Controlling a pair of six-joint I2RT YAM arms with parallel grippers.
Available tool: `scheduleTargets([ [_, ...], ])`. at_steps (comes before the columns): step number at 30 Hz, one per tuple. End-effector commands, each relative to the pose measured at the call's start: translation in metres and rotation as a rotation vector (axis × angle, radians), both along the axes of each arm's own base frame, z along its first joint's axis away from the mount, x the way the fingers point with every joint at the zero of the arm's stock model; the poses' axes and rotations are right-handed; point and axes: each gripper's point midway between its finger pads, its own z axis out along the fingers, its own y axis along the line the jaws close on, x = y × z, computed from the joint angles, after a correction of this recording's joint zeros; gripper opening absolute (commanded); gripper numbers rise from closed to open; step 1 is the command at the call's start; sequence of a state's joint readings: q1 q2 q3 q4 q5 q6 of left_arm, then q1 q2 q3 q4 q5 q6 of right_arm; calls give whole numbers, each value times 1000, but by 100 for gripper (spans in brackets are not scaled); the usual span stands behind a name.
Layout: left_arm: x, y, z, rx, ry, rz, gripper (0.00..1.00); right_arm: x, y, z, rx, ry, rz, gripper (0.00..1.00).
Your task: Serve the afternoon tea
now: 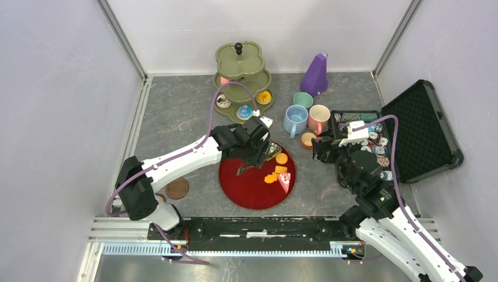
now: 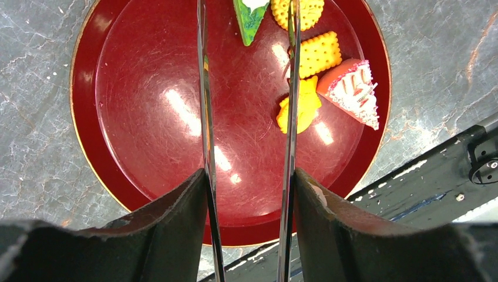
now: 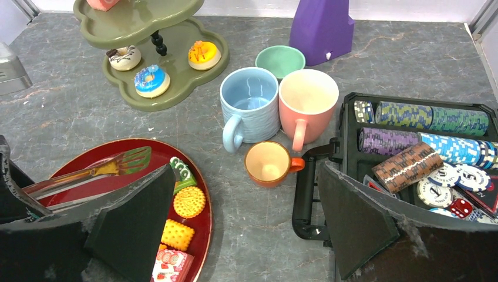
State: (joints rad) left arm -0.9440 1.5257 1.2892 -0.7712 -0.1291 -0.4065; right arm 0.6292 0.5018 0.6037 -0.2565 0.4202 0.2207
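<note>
My left gripper (image 1: 256, 148) is shut on metal tongs (image 2: 204, 117) and holds them over the red plate (image 1: 246, 194); the tongs' tips hold nothing. On the plate's right side lie orange biscuits (image 2: 317, 54), a pink cake slice (image 2: 352, 91) and a green cake slice (image 2: 249, 17). My right gripper (image 3: 246, 169) is open and empty above the table, just short of the small orange cup (image 3: 267, 164). Blue (image 1: 295, 120), pink (image 1: 319, 118) and green (image 1: 303, 100) mugs stand behind the cup. Three donuts (image 1: 244, 111) sit on the green tiered stand (image 1: 241, 67).
An open black case (image 1: 420, 132) of poker chips (image 3: 423, 117) lies to the right, close to my right gripper. A purple metronome (image 1: 315, 75) stands at the back. A brown round coaster (image 1: 177, 188) lies left of the plate.
</note>
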Motion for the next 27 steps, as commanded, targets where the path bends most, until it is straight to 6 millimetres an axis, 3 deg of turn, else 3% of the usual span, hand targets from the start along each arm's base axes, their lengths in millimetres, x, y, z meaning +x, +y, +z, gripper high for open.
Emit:
scheduleTargets([
  [1,12,-11,12,-1,-65,-41,59,1,0,2,10,-15,-5,98],
  [10,17,-20,-1,25,-52,-61,57,0,-4,3,5,-18,-18,98],
  [20,21,-13,0,60,-80,-45,43,1,-3,0,6,-12,-18,98],
  [27,19,6,27,57,-132,-6,40,1,-2,1,8,-14,-13,98],
])
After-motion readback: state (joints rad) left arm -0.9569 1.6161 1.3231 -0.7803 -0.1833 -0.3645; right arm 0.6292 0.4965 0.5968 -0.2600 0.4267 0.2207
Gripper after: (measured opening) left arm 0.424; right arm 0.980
